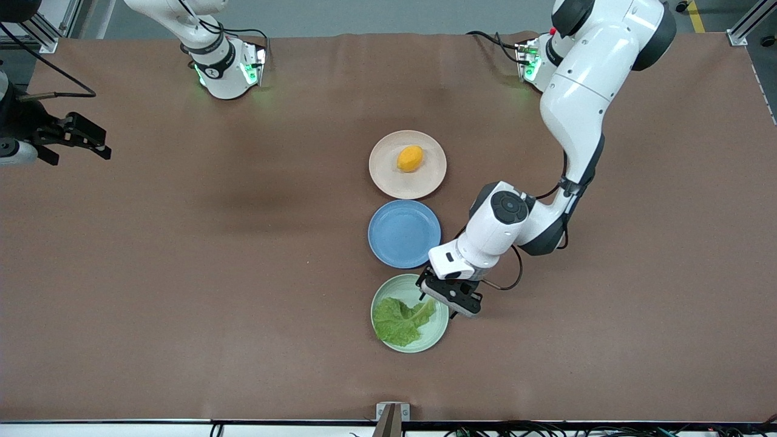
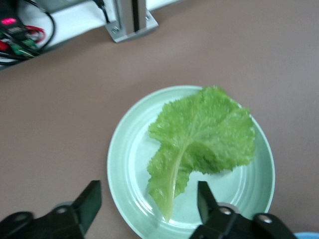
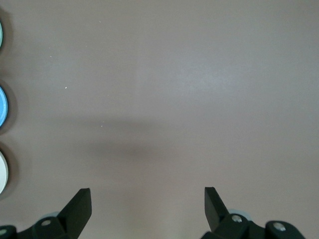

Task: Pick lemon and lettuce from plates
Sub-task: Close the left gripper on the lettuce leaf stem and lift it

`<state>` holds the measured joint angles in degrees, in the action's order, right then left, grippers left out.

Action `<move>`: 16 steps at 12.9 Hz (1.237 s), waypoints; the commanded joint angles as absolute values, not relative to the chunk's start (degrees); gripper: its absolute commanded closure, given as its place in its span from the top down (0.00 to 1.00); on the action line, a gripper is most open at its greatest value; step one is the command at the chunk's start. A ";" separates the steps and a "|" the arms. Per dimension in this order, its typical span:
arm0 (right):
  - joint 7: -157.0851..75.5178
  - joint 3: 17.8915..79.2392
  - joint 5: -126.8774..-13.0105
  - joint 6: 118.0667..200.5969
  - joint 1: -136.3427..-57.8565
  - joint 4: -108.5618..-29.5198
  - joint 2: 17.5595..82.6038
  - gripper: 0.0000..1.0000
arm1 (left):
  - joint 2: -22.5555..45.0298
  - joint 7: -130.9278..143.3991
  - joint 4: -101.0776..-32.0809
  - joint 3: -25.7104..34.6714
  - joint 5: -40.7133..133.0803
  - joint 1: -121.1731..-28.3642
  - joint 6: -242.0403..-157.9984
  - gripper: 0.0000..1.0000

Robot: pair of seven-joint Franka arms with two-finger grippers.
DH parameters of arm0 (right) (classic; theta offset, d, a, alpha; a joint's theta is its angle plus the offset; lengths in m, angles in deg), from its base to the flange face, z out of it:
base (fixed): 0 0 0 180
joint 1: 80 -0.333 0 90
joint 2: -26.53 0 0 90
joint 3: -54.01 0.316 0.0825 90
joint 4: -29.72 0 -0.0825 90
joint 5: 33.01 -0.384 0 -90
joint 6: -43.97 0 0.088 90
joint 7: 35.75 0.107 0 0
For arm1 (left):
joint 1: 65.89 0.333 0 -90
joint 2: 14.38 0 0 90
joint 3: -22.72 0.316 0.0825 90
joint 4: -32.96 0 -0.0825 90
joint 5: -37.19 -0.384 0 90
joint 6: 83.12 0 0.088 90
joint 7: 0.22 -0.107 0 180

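The lemon (image 1: 410, 158) lies on the beige-pink plate (image 1: 382, 179). The lettuce (image 1: 400, 320) lies on the mint green plate (image 1: 438, 331), the plate nearest the front camera. My left gripper (image 1: 448, 296) hangs open over that plate's rim on the left arm's side. In the left wrist view the lettuce (image 2: 204, 137) rests on the green plate (image 2: 124, 164), with its pale stem end between my open left gripper's (image 2: 149, 199) fingers, not touched. My right gripper (image 1: 78, 152) is open and empty over bare table at the right arm's end; the right wrist view (image 3: 147, 199) shows nothing between its fingers.
A blue plate (image 1: 404, 233) lies empty between the two other plates. The three plates form a row near the table's middle. A metal bracket (image 1: 392, 413) sits at the table's front edge. The right wrist view catches only the three plates' rims (image 3: 2, 107).
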<state>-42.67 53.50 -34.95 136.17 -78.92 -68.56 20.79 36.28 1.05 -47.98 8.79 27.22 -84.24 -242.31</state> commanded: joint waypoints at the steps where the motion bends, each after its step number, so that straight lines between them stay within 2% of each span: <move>1: -40.68 53.31 -36.17 135.21 -78.86 -69.95 19.41 1.00 | 40.88 -0.13 -45.45 9.53 25.85 -85.93 -248.06 0.77; 3: -39.36 53.31 -36.09 134.07 -78.86 -69.86 19.41 1.00 | 43.09 -0.04 -44.48 9.97 25.85 -86.98 -250.11 0.64; 7: -39.44 53.22 -36.00 133.36 -78.77 -69.51 19.41 1.00 | 43.71 0.31 -43.77 14.44 25.94 -90.85 -250.11 0.51; 8: -39.36 53.22 -36.00 133.36 -78.77 -69.34 19.50 1.00 | 43.80 0.31 -43.86 15.07 25.94 -91.29 -250.11 0.44; 10: -39.36 53.22 -36.00 133.45 -78.68 -69.25 19.50 1.00 | 43.80 0.31 -44.03 15.07 25.85 -91.38 -250.11 0.20; 11: -39.09 53.22 -36.17 133.53 -78.68 -69.25 19.50 1.00 | 43.89 0.14 -44.03 15.16 25.85 -91.38 -250.11 0.12; 13: -38.21 53.22 -36.17 133.62 -78.68 -69.16 19.50 1.00 | 44.15 0.05 -43.95 15.25 25.77 -91.47 -250.11 0.03; 16: -38.13 53.22 -36.26 133.10 -78.68 -67.93 19.50 1.00 | 42.93 -0.39 -43.95 15.42 25.77 -91.73 -249.76 0.00</move>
<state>-39.03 53.25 -35.33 133.54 -78.91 -68.14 20.76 43.18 -0.24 -45.18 14.62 27.13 -90.96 -249.98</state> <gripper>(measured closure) 0.000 0.965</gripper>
